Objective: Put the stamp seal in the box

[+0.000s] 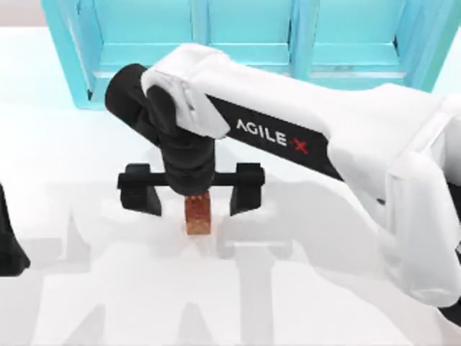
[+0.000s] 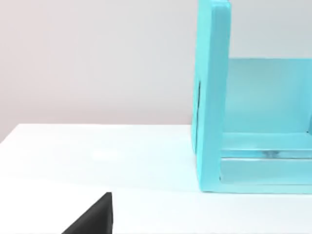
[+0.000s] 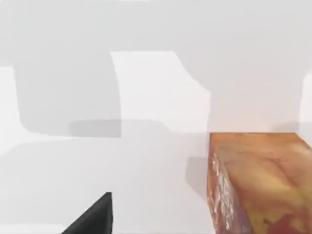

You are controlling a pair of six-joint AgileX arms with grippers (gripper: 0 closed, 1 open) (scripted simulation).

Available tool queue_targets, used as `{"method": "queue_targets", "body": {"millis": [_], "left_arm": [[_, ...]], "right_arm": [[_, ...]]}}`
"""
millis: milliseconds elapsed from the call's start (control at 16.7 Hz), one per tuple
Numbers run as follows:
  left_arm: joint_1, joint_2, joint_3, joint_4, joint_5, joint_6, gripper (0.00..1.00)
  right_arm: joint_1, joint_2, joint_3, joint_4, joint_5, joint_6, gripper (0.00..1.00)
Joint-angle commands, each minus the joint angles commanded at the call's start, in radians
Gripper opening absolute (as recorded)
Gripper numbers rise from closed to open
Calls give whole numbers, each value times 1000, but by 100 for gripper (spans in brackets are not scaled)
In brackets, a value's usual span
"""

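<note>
The right gripper (image 1: 193,193) hangs at the centre of the top view, its jaws spread wide apart, directly over the stamp seal (image 1: 197,215), which stands upright on the white bench (image 1: 86,173) between them. The cyan shelf (image 1: 238,32) spans the upper edge. The left arm (image 1: 9,241) sits parked at the left edge, its jaws' state impossible to tell

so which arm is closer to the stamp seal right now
Right. The right gripper sits directly over the stamp seal, jaws spread wide either side. The left arm is parked at the table's left edge.
</note>
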Motion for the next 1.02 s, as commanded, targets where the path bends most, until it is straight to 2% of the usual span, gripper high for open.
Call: {"method": "queue_targets", "body": {"millis": [180, 420, 1020], "left_arm": [[0, 0, 0, 0, 0, 0, 100], [0, 0, 0, 0, 0, 0, 100], [0, 0, 0, 0, 0, 0, 100]], "right_arm": [[-1, 0, -82, 82, 0, -1, 100], [-1, 1, -87, 88, 0, -1, 100], [-1, 1, -87, 88, 0, -1, 25]]}}
